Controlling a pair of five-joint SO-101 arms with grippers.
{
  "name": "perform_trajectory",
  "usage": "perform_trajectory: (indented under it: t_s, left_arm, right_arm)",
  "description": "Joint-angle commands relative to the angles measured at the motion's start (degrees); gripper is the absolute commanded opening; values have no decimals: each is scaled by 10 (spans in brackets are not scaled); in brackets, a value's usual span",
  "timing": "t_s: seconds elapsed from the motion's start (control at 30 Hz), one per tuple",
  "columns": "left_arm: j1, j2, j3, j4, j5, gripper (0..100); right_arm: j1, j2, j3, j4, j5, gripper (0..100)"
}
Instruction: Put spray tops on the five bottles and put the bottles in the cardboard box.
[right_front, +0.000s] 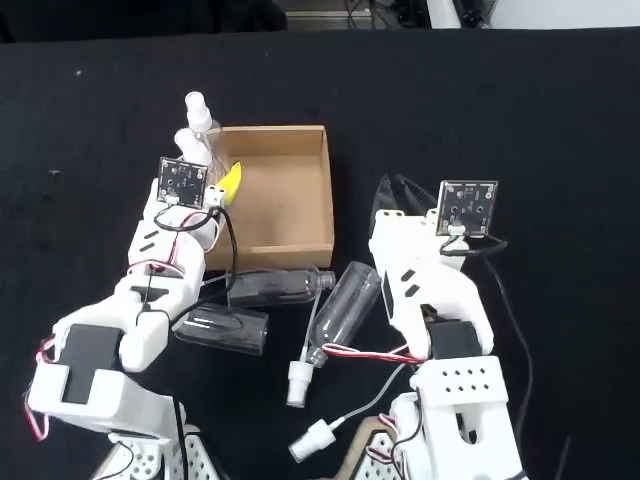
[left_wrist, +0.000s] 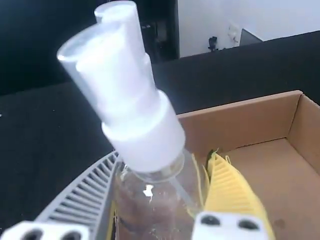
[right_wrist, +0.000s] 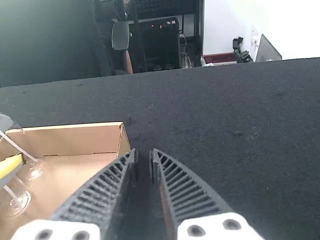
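1. High view:
   - The left end effector (right_front: 218, 178) grips a clear plastic bottle with a white spray top (right_front: 190, 145). It holds the bottle upright at the left wall of the open brown cardboard box (right_front: 285, 205), probably so that it goes in standing.
   - A second capped bottle (right_front: 203, 118) stands just beyond it, at the box's far left corner.
   - On the black table (right_front: 520, 100), three bottles lie on their sides in front of the box, seemingly waiting for tops. These are an uncapped clear bottle (right_front: 280, 286) close to the near wall, another uncapped bottle (right_front: 225, 330) beside the left arm, and a slanted uncapped bottle (right_front: 345, 305).
   - A loose white spray top (right_front: 298, 383) and a further loose spray top (right_front: 315, 438) lie nearer the arms' bases.
   - The right end effector (right_front: 394, 186) hangs over the table just beside the box's right wall, carrying nothing.

2. Left wrist view:
   - The left end effector (left_wrist: 165, 160) is clamped on the bottle's clear body just below the white collar (left_wrist: 145, 135), one grey finger (left_wrist: 85, 195) and one yellow.
   - The box floor lies just behind the bottle.

3. Right wrist view:
   - The right end effector (right_wrist: 142, 152) is all but closed, with a thin slit between its fingers, and empty.
   - Clear bottle bases (right_wrist: 27, 170) show over the box floor at its far side, so the capped bottles seem to be inside the box.
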Motion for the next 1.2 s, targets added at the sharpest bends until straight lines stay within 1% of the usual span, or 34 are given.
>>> perform_trajectory:
  t_s: [0.0, 0.07, 0.27, 0.47, 0.9, 0.97, 1.1, 1.17]
  left_arm:
    - [-18, 4, -18, -51, -10, 30]
    - [-19, 6, -9, -80, -11, 30]
    - [-21, 7, -6, -80, -10, 30]
    - [-21, 7, -11, -27, -11, 30]
    - [-22, 2, -11, -25, -11, 31]
    - [-22, 2, -11, -25, -11, 66]
    - [-22, 4, -11, -24, -6, 197]
    - [-22, 4, -11, -23, -5, 209]
  right_arm:
    - [-4, -9, -7, -20, 5, 36]
    - [-4, -9, -7, -20, 5, 36]
    - [-4, -9, -7, -20, 5, 36]
    - [-4, -9, -7, -20, 5, 36]
    - [-4, -9, -7, -20, 5, 36]
    - [-4, -9, -7, -20, 5, 36]
    - [-4, -9, -7, -20, 5, 36]
    - [-4, -9, -7, -20, 5, 36]
